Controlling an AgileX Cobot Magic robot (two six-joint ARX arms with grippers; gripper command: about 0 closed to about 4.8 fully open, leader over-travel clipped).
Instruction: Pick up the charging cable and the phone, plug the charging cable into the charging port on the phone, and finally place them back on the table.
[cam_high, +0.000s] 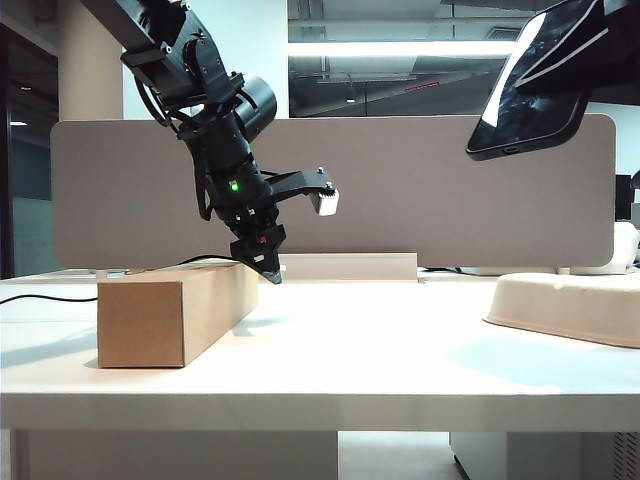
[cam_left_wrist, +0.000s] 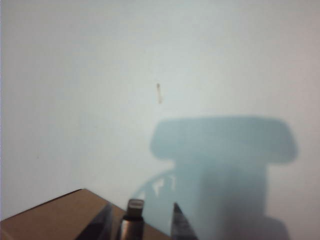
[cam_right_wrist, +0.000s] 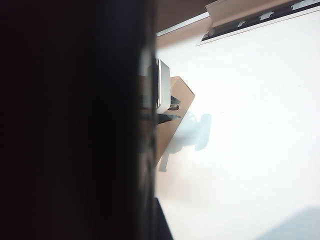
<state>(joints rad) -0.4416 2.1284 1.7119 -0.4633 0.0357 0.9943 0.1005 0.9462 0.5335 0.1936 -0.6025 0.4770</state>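
Cardboard box (cam_high: 175, 310): sits at the left of the table (cam_high: 330, 385); the charging cable (cam_high: 40, 297) trails off its far end toward the table's left edge as a thin black cord.
My left gripper (cam_high: 266, 268): tipped down at the box's far top end, fingers either side of the cable's plug.
Plug, wrist view: the silver tip (cam_left_wrist: 135, 207) stands between my two fingers (cam_left_wrist: 182, 225), the box corner (cam_left_wrist: 55, 215) just beside. The jaws are partway in; I cannot tell whether they already bear on the plug.
Tray (cam_high: 565, 305): beige, at the table's right; nothing in it that I can see.
My right gripper (cam_high: 585, 40): raised at the upper right, clamped on the phone (cam_high: 525, 95), which hangs tilted, well above the table.
Charging port (cam_high: 512, 149): a small slot on the phone's lower short edge, facing down and left, bare.
Right wrist view: mostly filled by the dark phone (cam_right_wrist: 75, 120) close to the lens.
Done, as I judge it: phone picked up and held ready.
Left: secure and lift the cable, bring plug to port, push it home, lay both back on the table.
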